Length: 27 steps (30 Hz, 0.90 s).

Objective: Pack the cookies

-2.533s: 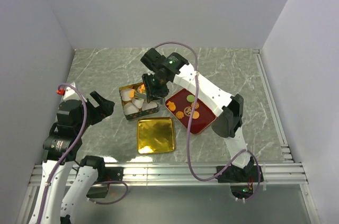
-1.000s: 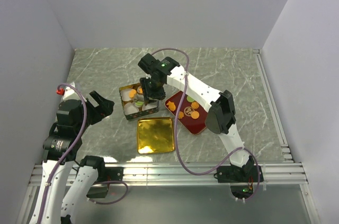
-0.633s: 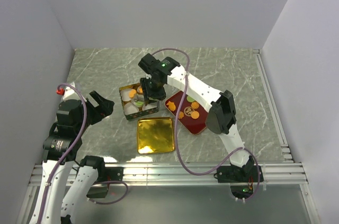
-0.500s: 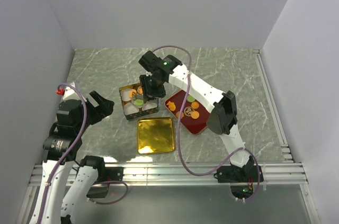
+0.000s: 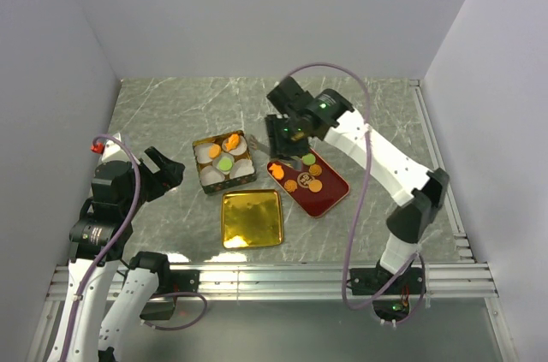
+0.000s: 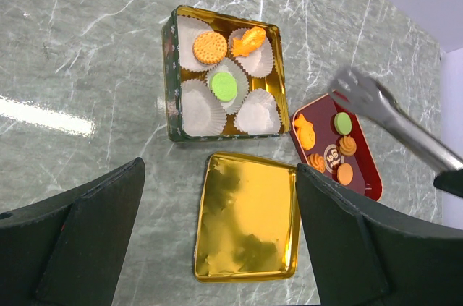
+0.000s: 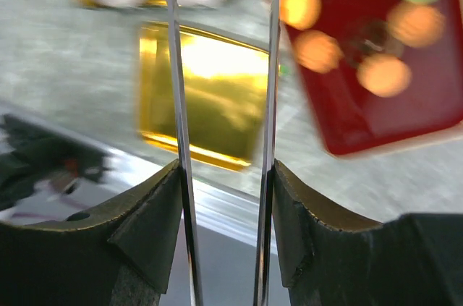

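Note:
A gold-rimmed tin holds white paper cups; in them lie a round orange cookie, an irregular orange cookie and a green cookie. A red tray holds several more cookies, one of them green. My right gripper is shut on metal tongs, whose tips hang open and empty over the tray's far end. The two tong arms run between my right gripper's pads. My left gripper is open and empty, left of the tin.
The tin's gold lid lies flat in front of the tin, near the table's front edge; it also shows in the left wrist view and the right wrist view. White walls enclose the marble table.
My right gripper has lifted off the tin and swung right with the tongs, over the red tray. A green cookie now lies in a cup in the tin. The left arm has not moved.

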Available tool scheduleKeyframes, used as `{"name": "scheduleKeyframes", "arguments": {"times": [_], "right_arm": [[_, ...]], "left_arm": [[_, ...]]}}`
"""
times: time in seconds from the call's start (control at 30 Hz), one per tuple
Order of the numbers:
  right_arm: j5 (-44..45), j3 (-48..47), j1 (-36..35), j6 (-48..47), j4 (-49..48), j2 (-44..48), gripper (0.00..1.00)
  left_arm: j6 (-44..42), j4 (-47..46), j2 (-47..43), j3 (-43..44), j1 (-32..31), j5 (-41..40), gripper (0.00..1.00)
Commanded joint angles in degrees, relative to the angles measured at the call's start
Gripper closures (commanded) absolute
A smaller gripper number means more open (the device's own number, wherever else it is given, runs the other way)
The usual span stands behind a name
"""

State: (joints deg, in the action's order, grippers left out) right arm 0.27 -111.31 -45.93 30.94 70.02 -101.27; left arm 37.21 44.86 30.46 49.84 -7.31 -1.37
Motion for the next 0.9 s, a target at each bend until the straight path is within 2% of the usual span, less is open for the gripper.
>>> {"name": "scheduleKeyframes", "arguments": {"times": [0.0,0.17,0.3,0.87], "right_arm": [[7.1,9.2,3.1,-1.4,0.6,6.5,0.44],[7.5,21.7,6.8,-2.1,-1.2,11.7,0.44],[7.5,26.4,8.9,-2.4,-3.6,13.2,0.44],[8.1,22.4,12.4,-5.7,-5.8,4.0,0.45]], "left_arm": [[0.0,-2.0,-0.4,-0.1,0.4,0.1,0.09],[0.0,-2.0,-0.3,0.0,0.2,0.1,0.09],[-0.1,-2.0,-0.1,-0.1,-0.2,0.2,0.09],[0.0,-1.9,0.7,0.0,-0.7,0.1,0.09]]}}
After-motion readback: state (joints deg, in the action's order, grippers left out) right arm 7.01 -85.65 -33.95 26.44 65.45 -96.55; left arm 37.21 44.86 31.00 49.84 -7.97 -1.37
